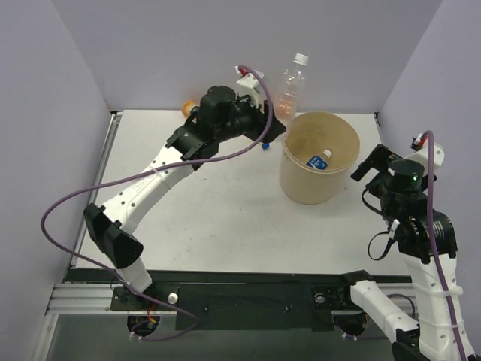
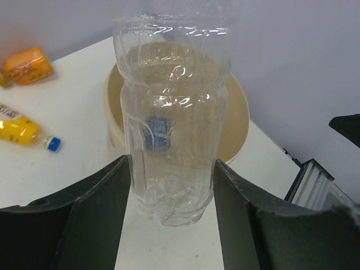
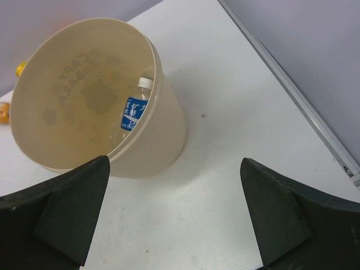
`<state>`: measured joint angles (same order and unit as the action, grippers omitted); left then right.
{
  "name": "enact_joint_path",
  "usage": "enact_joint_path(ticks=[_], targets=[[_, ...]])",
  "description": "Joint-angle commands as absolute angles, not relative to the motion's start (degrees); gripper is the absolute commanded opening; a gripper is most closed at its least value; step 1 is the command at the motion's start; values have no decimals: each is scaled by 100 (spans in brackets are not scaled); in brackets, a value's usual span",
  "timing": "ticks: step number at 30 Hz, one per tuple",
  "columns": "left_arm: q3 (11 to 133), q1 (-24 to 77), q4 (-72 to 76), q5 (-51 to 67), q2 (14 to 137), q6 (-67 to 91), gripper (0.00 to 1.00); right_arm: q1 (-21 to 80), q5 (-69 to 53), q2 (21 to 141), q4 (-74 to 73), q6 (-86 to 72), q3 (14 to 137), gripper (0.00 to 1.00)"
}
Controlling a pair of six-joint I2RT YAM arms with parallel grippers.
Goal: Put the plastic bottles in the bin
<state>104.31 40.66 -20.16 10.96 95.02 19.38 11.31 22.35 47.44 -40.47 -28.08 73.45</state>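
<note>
My left gripper [image 1: 272, 120] [image 2: 171, 167] is shut on a large clear plastic bottle [image 1: 290, 89] [image 2: 171, 112] with a white cap, holding it upright by its lower body above the table, just left of the tan bin [image 1: 304, 188] [image 2: 239, 107] [image 3: 160, 138]. A clear bottle with a blue label [image 1: 319, 159] [image 3: 134, 111] lies inside the bin. A yellow bottle with a blue cap [image 2: 22, 130] and a short orange bottle [image 2: 28, 64] lie on the table left of the bin. My right gripper [image 1: 372, 165] [image 3: 174, 163] is open and empty, right of the bin.
The grey walls close in the table at the back and on both sides. A metal rail [image 3: 292, 95] runs along the table's right edge. An orange thing [image 1: 189, 106] peeks out behind the left arm near the back wall.
</note>
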Motion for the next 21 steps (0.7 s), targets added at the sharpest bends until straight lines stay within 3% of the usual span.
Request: enact_joint_path(ticks=[1,9,11,12,21], targets=[[11274,4499,-1996,1274,10316,1424,58,1143,2592,4273,-3937,-2839,7321,95],[12918,4623,-1915,1557,11950,1775,58,1151,2830,4070,-4438,-2936,7506,95],[13384,4649,-2222,1398,12302,1802,73,1151,2848,4034,-4473,-2909,7515,94],[13595,4676,-2406,1284,12383,1828,92,1143,2856,4034,-4491,-2900,7541,94],[13404,4641,-2470,1152,11964,1618,96,1143,2901,4244,-4491,-2927,7532,95]])
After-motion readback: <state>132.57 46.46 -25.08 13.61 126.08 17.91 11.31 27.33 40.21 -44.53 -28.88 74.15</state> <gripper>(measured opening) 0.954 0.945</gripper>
